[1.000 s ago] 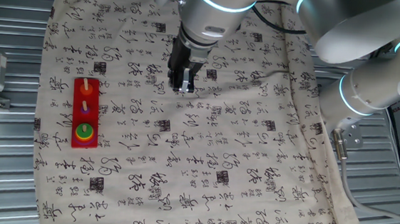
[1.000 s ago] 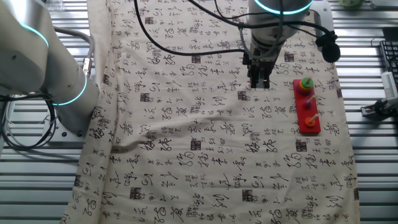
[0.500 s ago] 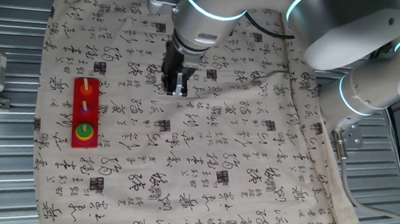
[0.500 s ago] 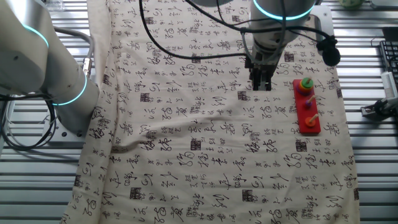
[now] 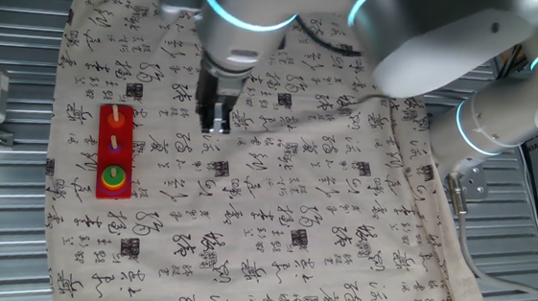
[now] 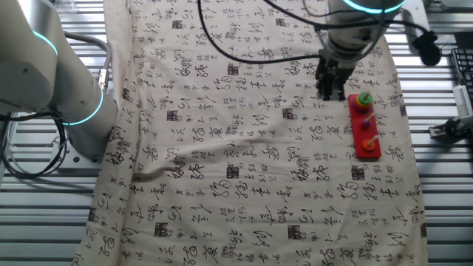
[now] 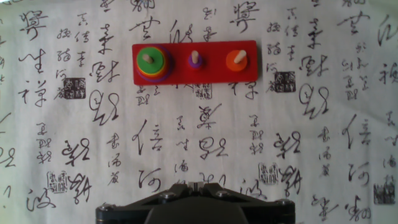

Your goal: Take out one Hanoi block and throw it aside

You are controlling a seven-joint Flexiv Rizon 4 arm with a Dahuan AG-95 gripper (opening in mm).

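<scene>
— Where's the Hanoi block (image 7: 148, 60) from the gripper (image 5: 216, 125)?
— Ahead and left in the hand view, topping the end peg's stack (red base (image 7: 214, 76) lying crosswise).
— Jaws?
— Empty; closed.

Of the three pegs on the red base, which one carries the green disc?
The end peg, left in the hand view, carries the green disc on a stack. The middle peg holds a purple piece, the other end peg an orange one.

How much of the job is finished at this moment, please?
Nothing looks done yet: the small round green ring-shaped disc sits on its peg on the red rectangular base. In hand: the end effector hangs over the printed cloth beside the base, holding nothing. Left: reaching the disc, lifting it off, throwing it aside.
</scene>
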